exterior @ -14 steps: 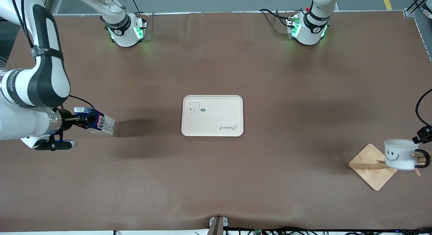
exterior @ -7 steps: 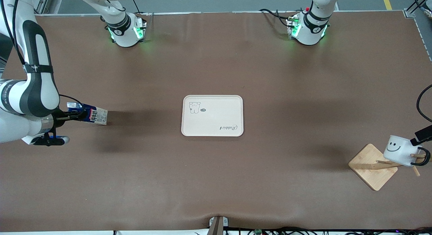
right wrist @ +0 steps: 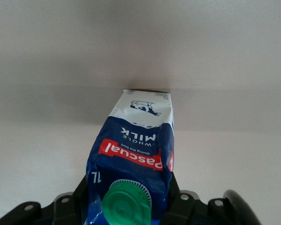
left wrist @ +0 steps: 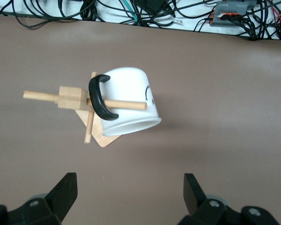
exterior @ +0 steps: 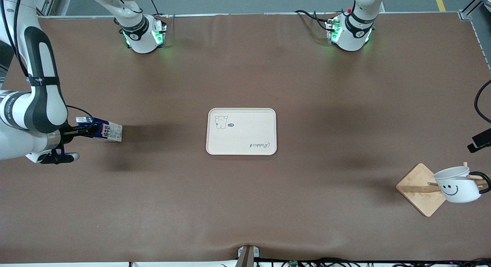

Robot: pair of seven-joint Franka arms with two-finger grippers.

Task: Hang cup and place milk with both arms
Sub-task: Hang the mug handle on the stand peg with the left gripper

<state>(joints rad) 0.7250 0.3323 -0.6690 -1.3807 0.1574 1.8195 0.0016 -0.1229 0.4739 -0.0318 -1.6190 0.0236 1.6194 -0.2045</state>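
My right gripper (exterior: 89, 131) pinches the dark blue gable-top milk carton (exterior: 107, 131), apparently just above the brown counter (exterior: 245, 201) at my right arm's end. My left gripper (left wrist: 131, 194), fingers spread, hovers above the white smiley mug (exterior: 457, 184) hanging on the wooden peg rack (exterior: 422, 188).

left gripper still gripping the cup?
No: the left gripper is open and clear of the cup, which hangs by its handle on the rack peg.
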